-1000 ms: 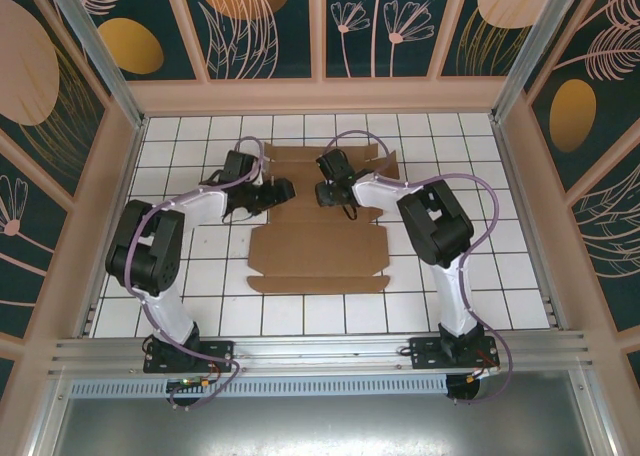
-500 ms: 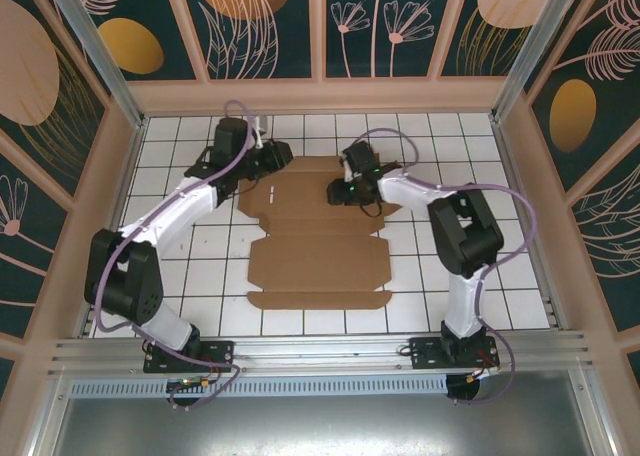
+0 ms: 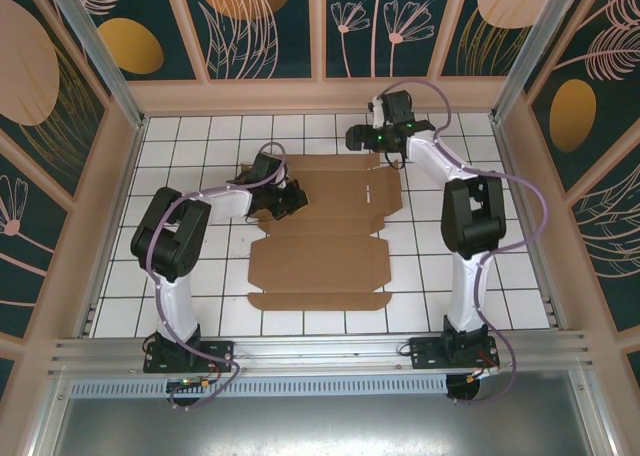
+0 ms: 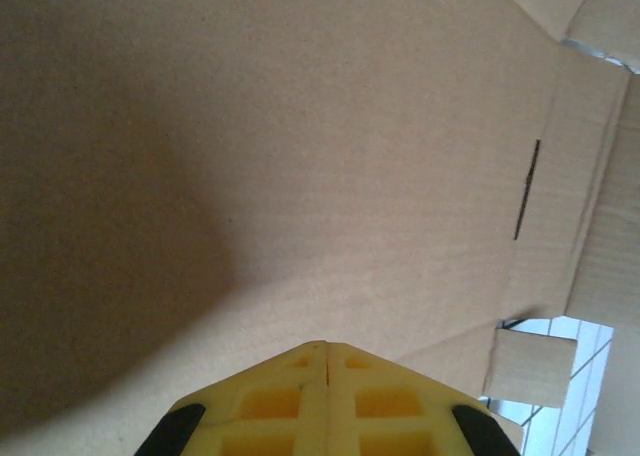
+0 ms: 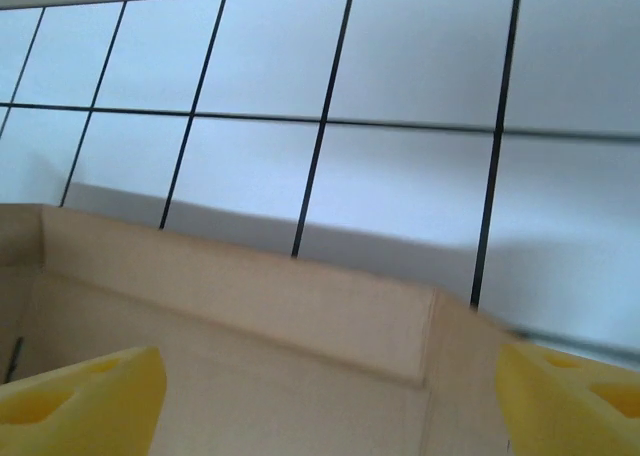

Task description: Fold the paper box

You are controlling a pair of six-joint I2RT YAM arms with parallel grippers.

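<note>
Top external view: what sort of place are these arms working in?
Probably a purpose-built robot test cell: a white tiled table, leaf-patterned wall panels boxing it in, and an aluminium rail along the near edge.

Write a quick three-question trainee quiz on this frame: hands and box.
1. True or false: the left hand is shut, over the paper box.
2. Pick one: the right hand's fingers are A) pressed together, B) wide apart, C) clamped on a tab.
3. Short answer: in the top view, which hand is nearer the far wall?

Key: 1 true; 2 B; 3 the right hand.
</note>
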